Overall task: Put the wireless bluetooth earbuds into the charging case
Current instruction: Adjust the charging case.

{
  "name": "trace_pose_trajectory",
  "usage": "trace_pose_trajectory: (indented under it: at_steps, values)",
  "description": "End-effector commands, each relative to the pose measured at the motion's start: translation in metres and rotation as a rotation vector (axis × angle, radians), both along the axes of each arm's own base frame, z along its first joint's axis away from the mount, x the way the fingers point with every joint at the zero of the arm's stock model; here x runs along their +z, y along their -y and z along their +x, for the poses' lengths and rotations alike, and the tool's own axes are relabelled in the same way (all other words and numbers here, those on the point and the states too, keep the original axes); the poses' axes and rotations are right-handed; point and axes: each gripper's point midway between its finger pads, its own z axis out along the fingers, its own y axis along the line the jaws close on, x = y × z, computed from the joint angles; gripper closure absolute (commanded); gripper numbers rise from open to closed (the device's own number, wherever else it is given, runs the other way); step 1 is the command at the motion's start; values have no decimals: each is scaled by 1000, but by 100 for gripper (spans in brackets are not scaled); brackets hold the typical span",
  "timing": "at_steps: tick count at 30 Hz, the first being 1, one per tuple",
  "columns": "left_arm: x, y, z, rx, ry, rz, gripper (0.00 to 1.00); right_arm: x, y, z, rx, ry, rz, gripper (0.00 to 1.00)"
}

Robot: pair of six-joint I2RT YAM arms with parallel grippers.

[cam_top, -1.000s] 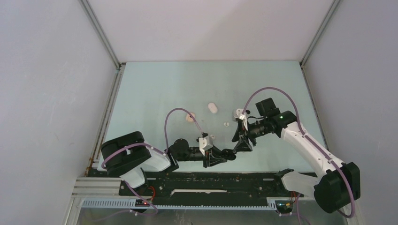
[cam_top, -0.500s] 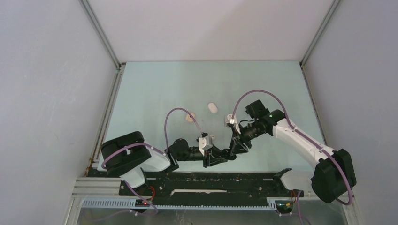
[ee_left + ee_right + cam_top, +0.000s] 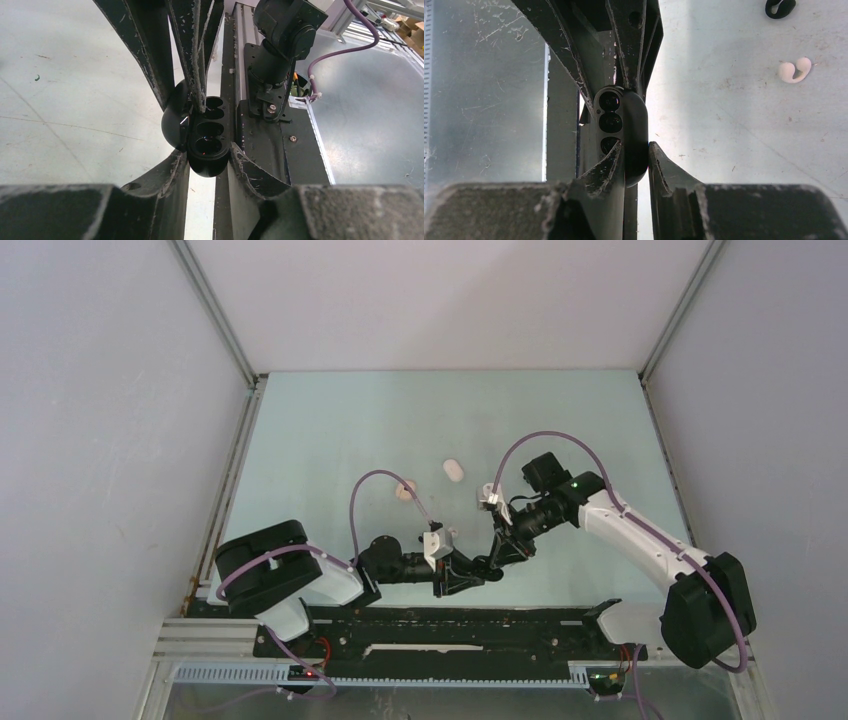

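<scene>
A black charging case point(image 3: 207, 145) stands open, and its round sockets look empty. My left gripper point(image 3: 208, 152) is shut on the case's base. My right gripper point(image 3: 636, 150) is shut on the case's raised lid point(image 3: 636, 117), with the socketed base point(image 3: 608, 120) just left of it. In the top view the two grippers meet at the case point(image 3: 488, 565) near the table's front middle. A white earbud point(image 3: 794, 70) and a black earbud point(image 3: 780, 7) lie loose on the table beyond the right gripper.
A white pebble-shaped object point(image 3: 453, 470) and a beige one point(image 3: 405, 489) lie on the pale green table point(image 3: 330, 440) behind the arms. The black mounting rail point(image 3: 260, 145) runs along the near edge, right beside the case. Grey walls enclose three sides.
My right gripper has closed on the case held by my left gripper. My left arm has not moved.
</scene>
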Motion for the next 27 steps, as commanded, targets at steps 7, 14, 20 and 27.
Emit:
trace_pose_trajectory:
  at_steps: [7,14,20,27]
  values:
    - [10,5,11,43,5,-32,57,18,-1,8,-9,57,43,83]
    - [11,5,10,30,5,-36,64,19,0,9,-14,58,45,80]
    - [11,6,9,16,3,-38,68,18,-1,8,-10,58,41,78]
    - [11,6,10,20,-4,-36,56,14,-3,10,-15,63,16,77]
